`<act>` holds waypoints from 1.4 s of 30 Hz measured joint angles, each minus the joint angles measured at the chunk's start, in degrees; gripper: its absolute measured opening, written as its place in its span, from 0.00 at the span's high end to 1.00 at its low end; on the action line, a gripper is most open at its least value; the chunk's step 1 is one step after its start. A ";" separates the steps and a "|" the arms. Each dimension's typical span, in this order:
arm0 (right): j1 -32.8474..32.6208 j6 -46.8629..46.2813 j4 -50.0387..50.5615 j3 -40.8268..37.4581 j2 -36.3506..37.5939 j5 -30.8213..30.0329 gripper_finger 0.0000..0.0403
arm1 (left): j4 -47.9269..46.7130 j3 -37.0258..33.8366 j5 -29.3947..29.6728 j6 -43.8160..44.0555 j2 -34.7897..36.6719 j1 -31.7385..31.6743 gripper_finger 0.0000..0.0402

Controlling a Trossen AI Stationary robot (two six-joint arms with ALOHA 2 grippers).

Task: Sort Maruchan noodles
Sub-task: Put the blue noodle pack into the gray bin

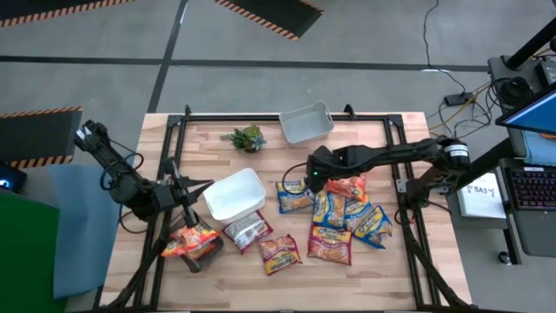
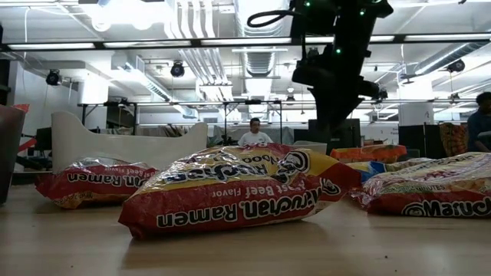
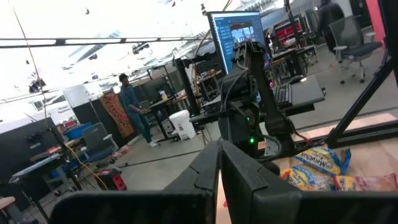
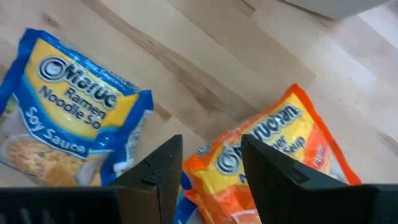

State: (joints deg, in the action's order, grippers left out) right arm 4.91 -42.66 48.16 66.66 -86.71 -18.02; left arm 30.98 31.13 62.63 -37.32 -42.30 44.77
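- The right gripper is hanging over the middle of the wooden table, at the far edge of the main heap of Maruchan noodles; its fingers are standing spread apart, gripping nothing, above an orange packet with a blue-and-yellow soy sauce packet lying just beside it.
- The heap is spreading across the right half of the table: blue-yellow packets and orange-red ones are overlapping one another, with two more orange-red packets lying flat toward the front edge.
- A dark red packet is lying near the white tub at the table's centre, and another packet is sitting just to its right.
- The left gripper is hovering at the left side of the table, beside the white tub; its fingers are pressed close together, a thin slit showing between them, with nothing caught there.
- A small pile of orange-red packets is sitting at the front left, below the left arm.
- A grey tub is standing at the back edge, with a small green plant just to its left.
- From table height, a beef flavour packet is filling the foreground, while a person is standing in the room far behind.
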 joint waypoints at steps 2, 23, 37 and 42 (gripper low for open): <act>0.00 -0.01 0.11 0.15 -0.33 -0.03 0.63 | -0.04 0.09 -0.04 1.38 -0.43 -0.55 1.00; 0.14 2.84 -24.41 -10.48 -0.42 14.55 0.61 | -4.73 0.11 -11.01 8.45 -9.34 -27.48 1.00; -0.33 -1.70 -31.32 -9.65 -9.57 15.45 0.24 | -6.43 0.11 -11.00 7.86 -9.41 -29.72 1.00; -0.42 -1.88 -30.62 -7.36 -14.63 15.16 0.23 | -6.43 0.11 -10.99 7.21 -9.41 -29.79 1.00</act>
State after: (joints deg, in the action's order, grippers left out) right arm 4.49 -44.54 17.54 59.30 -101.34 -2.85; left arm 24.56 31.24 51.64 -30.11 -51.70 14.98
